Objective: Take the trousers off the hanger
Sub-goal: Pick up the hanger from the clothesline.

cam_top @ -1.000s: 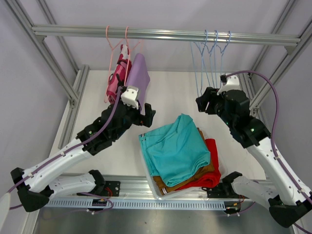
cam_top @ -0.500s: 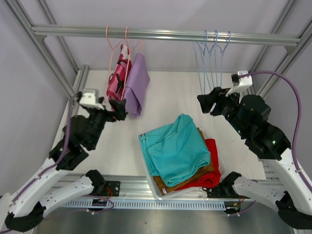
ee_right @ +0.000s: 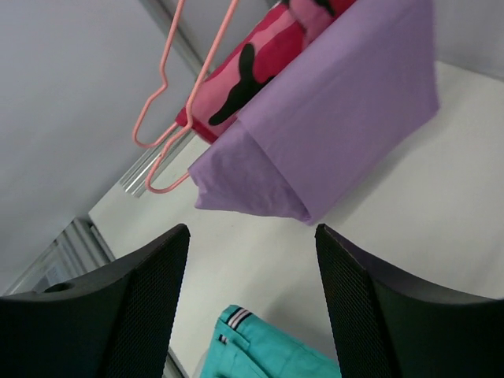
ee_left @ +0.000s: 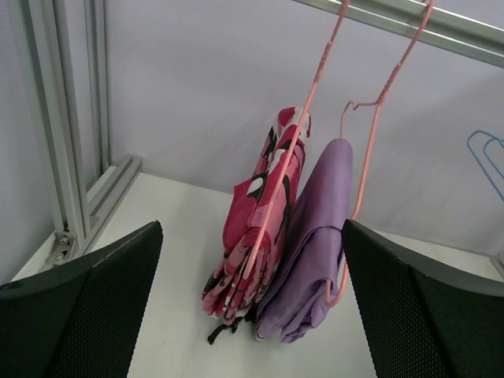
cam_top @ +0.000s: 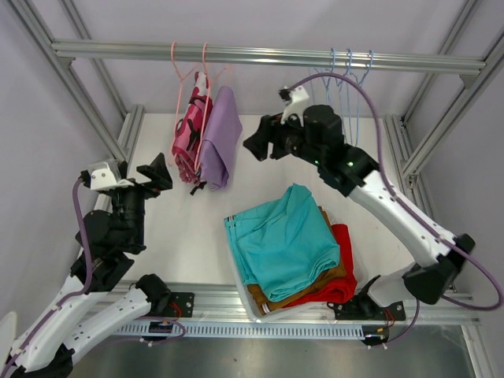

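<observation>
Top external: the lilac trousers (cam_top: 221, 135), hung far left, are flanked by left gripper (cam_top: 155, 175) and right gripper (cam_top: 260, 146). Both are held spread and empty, likely for approach.

The pink camouflage trousers (cam_top: 187, 135) and lilac trousers (cam_top: 221, 135) are hanging folded, side by side, on pink hangers (ee_left: 316, 79). The teal trousers (cam_top: 285, 236) are lying atop the mustard-brown trousers (cam_top: 269, 298) and red trousers (cam_top: 343, 246), stacked in a clear-white bin.
</observation>
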Motion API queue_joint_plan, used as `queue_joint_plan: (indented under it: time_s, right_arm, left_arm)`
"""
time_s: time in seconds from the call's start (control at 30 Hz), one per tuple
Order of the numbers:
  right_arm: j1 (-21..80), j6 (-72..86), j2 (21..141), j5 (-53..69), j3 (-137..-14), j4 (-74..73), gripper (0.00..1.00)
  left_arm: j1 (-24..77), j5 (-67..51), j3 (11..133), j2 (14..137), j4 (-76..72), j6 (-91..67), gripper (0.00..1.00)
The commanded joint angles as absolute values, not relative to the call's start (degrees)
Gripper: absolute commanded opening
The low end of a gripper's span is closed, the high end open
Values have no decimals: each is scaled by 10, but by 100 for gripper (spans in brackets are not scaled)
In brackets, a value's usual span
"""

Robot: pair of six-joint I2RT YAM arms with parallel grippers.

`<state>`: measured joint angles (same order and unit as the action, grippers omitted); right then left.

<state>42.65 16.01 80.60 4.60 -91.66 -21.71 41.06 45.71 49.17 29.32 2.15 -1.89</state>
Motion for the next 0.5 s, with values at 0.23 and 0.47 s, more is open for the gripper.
queue_joint_plan:
  time_s: [0.23, 0.47]
  right_arm:
    - [442, 210, 921, 227, -969, -48, 74]
    - [449, 229, 984, 242, -992, 12, 76]
  left_arm:
    - [403, 480, 476, 287, -42, 32, 100]
    - [400, 477, 474, 292, -43, 29, 99]
